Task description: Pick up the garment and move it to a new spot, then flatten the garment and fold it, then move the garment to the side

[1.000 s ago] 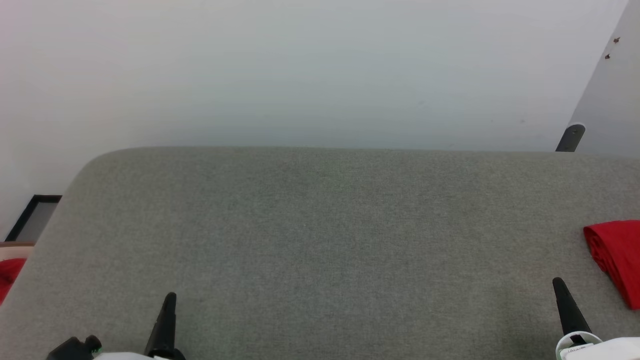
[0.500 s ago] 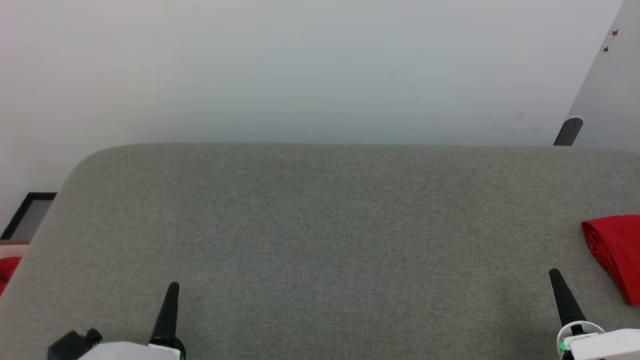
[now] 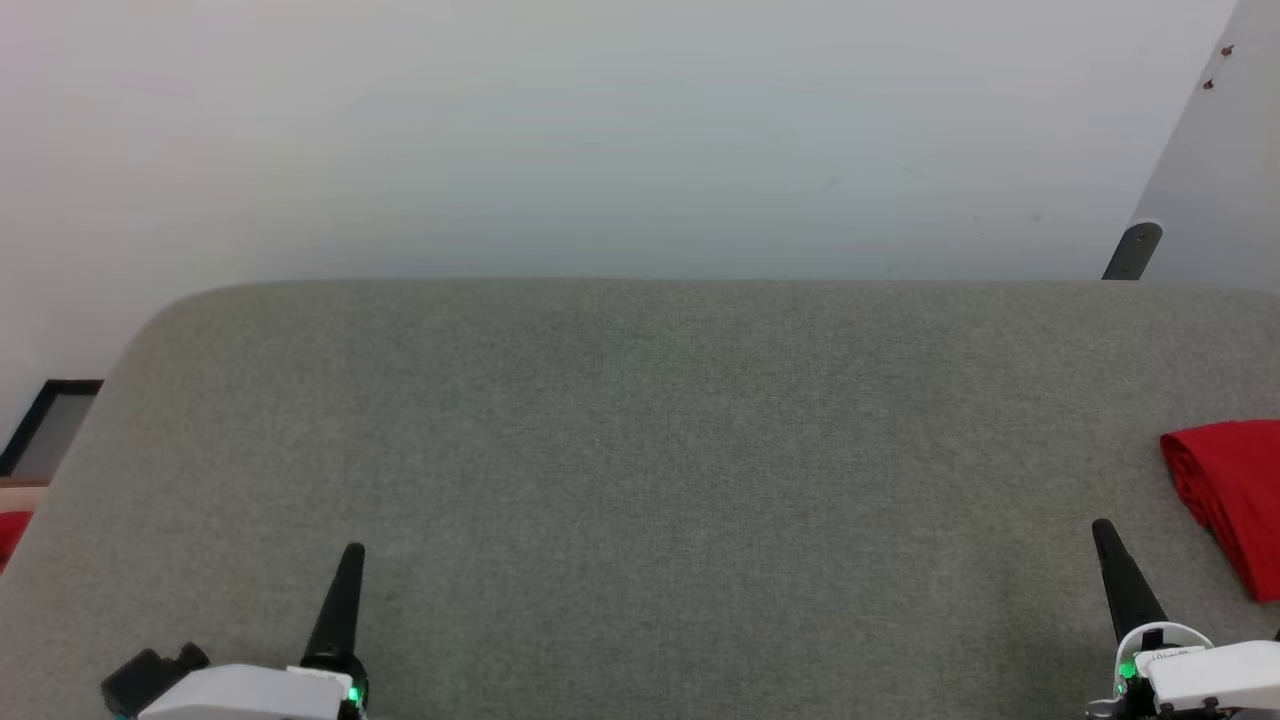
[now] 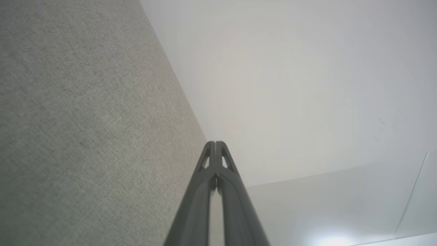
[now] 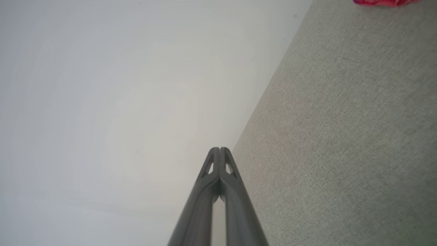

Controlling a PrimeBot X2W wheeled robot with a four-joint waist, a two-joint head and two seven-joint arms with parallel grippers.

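Observation:
The garment is out of view; no lettering or white sleeves show anywhere. My left gripper (image 3: 350, 550) hovers over the near left of the grey table (image 3: 640, 440), fingers pressed together and holding nothing. In the left wrist view the left gripper (image 4: 215, 142) is shut, pointing along the table's edge toward the pale wall. My right gripper (image 3: 1100, 525) is at the near right, also shut and holding nothing. The right wrist view shows the right gripper (image 5: 219, 148) with its tips touching.
A folded plain red cloth (image 3: 1230, 500) lies at the table's right edge, just right of my right gripper; the red cloth (image 5: 385, 2) also peeks into the right wrist view. A red sliver (image 3: 8, 530) shows beyond the table's left edge. A dark post (image 3: 1130, 250) stands at the back right.
The whole head picture has slid up slightly, so the camera moved. Both grippers reach a little farther forward over the table. They stay shut.

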